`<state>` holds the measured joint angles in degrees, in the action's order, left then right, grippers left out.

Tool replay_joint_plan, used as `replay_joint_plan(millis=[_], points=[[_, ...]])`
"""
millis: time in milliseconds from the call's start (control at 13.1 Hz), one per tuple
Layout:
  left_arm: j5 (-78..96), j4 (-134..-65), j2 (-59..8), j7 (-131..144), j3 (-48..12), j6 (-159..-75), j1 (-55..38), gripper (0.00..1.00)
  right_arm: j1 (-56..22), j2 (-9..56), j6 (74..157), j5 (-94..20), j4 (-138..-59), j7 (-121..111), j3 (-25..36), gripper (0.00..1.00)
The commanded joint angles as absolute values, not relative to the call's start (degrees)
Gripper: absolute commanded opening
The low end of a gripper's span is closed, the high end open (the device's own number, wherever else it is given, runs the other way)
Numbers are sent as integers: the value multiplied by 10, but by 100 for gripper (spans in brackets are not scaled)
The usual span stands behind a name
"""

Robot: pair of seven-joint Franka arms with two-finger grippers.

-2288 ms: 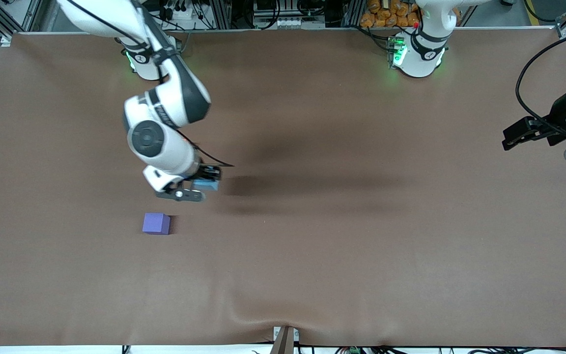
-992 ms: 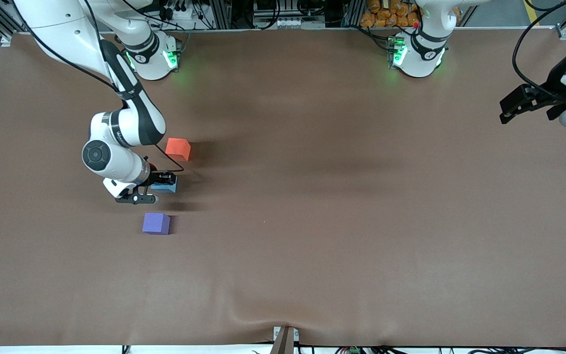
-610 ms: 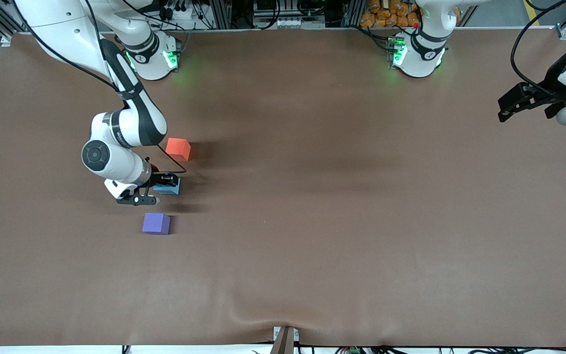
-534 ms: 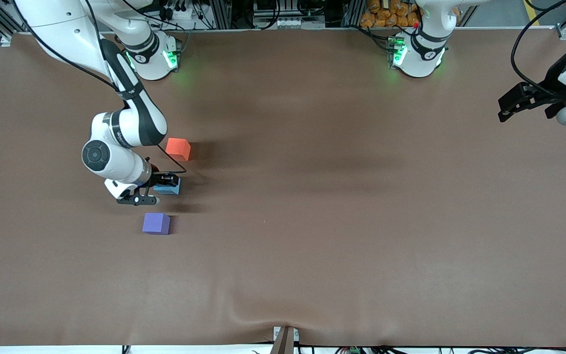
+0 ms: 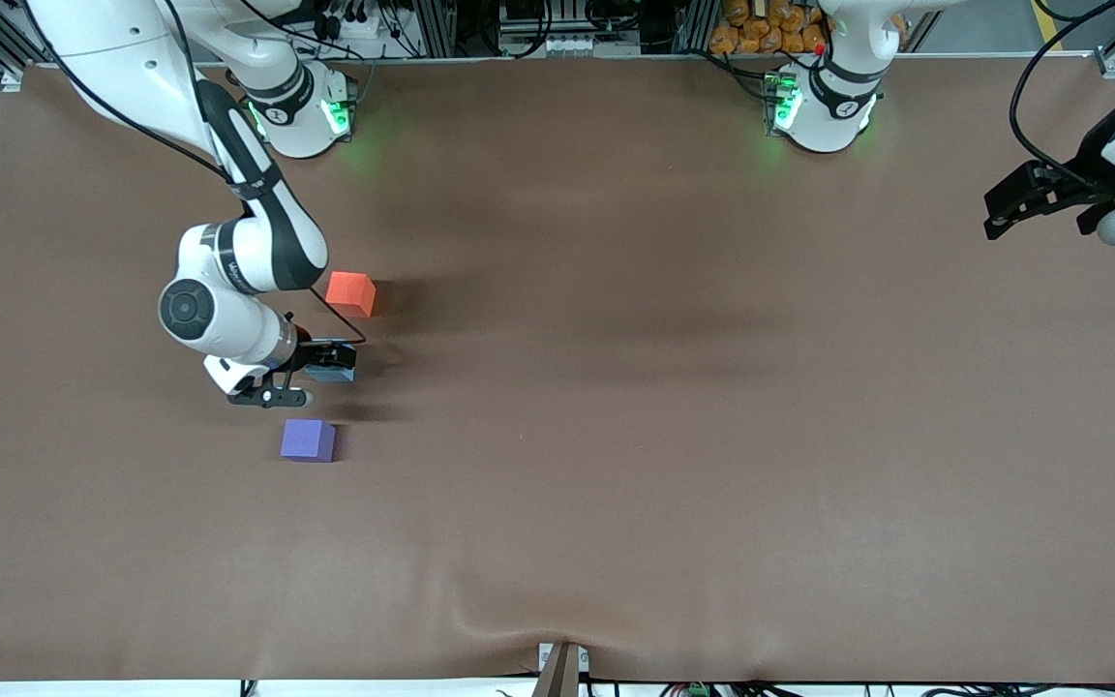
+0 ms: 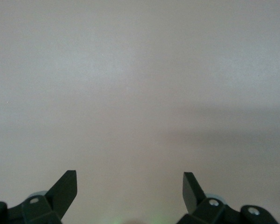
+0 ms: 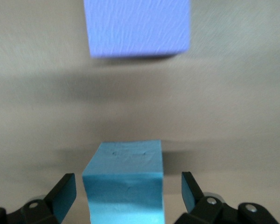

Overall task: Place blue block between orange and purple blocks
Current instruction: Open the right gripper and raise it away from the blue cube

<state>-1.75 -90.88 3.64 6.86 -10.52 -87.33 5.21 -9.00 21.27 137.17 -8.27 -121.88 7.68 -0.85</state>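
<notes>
The blue block (image 5: 333, 369) sits on the table between the orange block (image 5: 351, 292) and the purple block (image 5: 308, 440). My right gripper (image 5: 311, 374) is low around the blue block, open, with a gap on each side of it. In the right wrist view the blue block (image 7: 123, 184) stands between the spread fingers of the right gripper (image 7: 128, 189), with the purple block (image 7: 137, 25) past it. My left gripper (image 5: 1003, 208) waits in the air at the left arm's end of the table; the left wrist view shows the left gripper (image 6: 130, 179) open and empty over bare table.
The brown table cover (image 5: 664, 436) has a raised wrinkle at its near edge (image 5: 557, 629). The two arm bases (image 5: 301, 116) (image 5: 824, 106) stand along the table's edge farthest from the front camera.
My right gripper carried the blue block toward the right arm's end and lowered it between the orange and purple blocks. Its fingers now stand apart from the block. The left gripper shifted slightly.
</notes>
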Motion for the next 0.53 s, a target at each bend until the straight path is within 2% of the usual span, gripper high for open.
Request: replay_joint_plan(millis=[0,305,458], points=[[-3,-912,44,56,-105,-874,57,100,-43,154,1278,-87,-1181,63,-13,100],[-3,-912,48,55,-105,-873,58,100,10,43,1193,-44,-1151,26,-13,100],[-3,-912,49,55,-105,-873,58,100,25,5,1118,-40,-1117,-17,-13,100]])
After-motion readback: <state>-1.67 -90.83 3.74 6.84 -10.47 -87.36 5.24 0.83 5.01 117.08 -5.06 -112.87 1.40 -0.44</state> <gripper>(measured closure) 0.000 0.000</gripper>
